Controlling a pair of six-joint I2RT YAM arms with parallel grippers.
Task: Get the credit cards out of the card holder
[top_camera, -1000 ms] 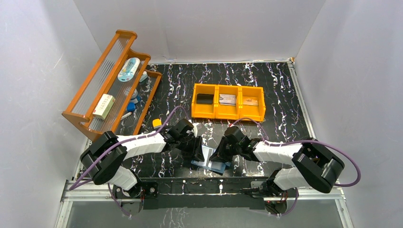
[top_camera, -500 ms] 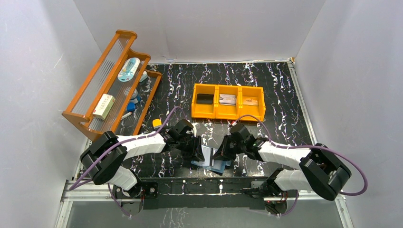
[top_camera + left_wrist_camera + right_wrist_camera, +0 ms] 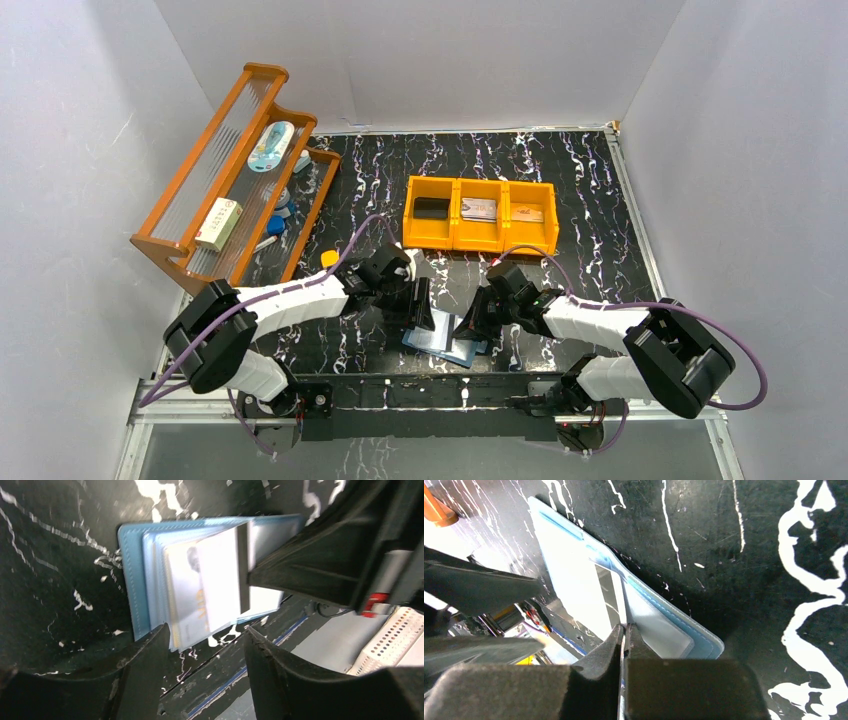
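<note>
The teal-blue card holder [image 3: 432,341] lies open on the black marbled table, close to its front edge. In the left wrist view its blue cover [image 3: 131,575] holds a fanned stack of pale credit cards [image 3: 187,595]. The top card [image 3: 220,575] has a dark stripe. My right gripper [image 3: 625,628] is shut on the edge of that striped card [image 3: 607,596], at the right end of the holder [image 3: 696,636]. My left gripper [image 3: 206,630] hovers open just above the holder's left end, with nothing between its fingers. From above, the left gripper [image 3: 421,308] and the right gripper [image 3: 469,322] flank the holder.
An orange three-compartment bin [image 3: 438,236] stands behind the grippers, with a black item and cards in its compartments. A wooden rack [image 3: 160,241] with small items leans at the far left. A small yellow-orange block [image 3: 329,258] lies by the left arm. The table's front rail runs just below the holder.
My left gripper has opened and drawn back a little from the holder. The right gripper stays pinched on the card, and its arm has shifted slightly.
</note>
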